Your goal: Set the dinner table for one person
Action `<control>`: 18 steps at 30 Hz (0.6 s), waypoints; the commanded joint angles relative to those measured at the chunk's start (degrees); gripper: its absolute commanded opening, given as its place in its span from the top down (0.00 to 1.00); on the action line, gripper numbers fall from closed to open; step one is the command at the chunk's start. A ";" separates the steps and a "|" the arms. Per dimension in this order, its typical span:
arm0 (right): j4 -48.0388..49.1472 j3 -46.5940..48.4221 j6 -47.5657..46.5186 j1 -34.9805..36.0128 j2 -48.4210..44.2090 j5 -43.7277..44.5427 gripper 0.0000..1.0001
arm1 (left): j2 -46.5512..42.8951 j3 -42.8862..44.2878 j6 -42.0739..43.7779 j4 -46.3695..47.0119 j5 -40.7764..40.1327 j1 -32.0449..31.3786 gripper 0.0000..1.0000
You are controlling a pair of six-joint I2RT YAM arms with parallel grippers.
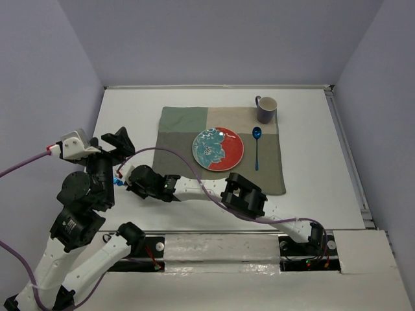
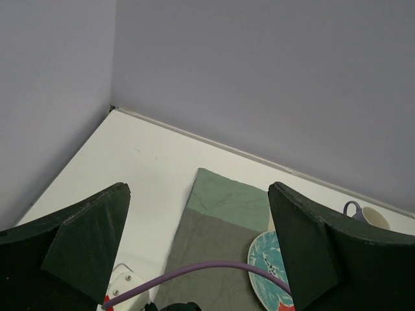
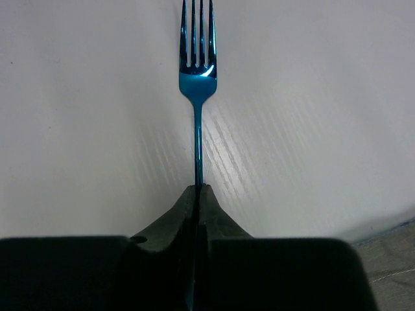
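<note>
Tabletop (image 1: pixel 130 110), white and matte, spreads under both arms. Over its left side the left tool (image 2: pixel 199 214) hangs in the air, fingers spread wide with nothing between them. Just right of it, the right tool (image 3: pixel 198 191) is pinching the handle of a blue fork (image 3: pixel 197 78) low over bare surface beside the mat (image 1: pixel 181 152); whether the tines touch down is hard to tell. On the mat sit a red-and-teal plate (image 1: pixel 217 149), a blue spoon (image 1: pixel 257 148) just beside it, and a dark mug (image 1: pixel 266 109) at the far right corner.
</note>
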 commanded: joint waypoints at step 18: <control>15.57 -10.40 22.07 -4.90 -15.02 3.47 1.00 | -3.67 -0.27 -4.10 0.68 11.51 0.32 0.01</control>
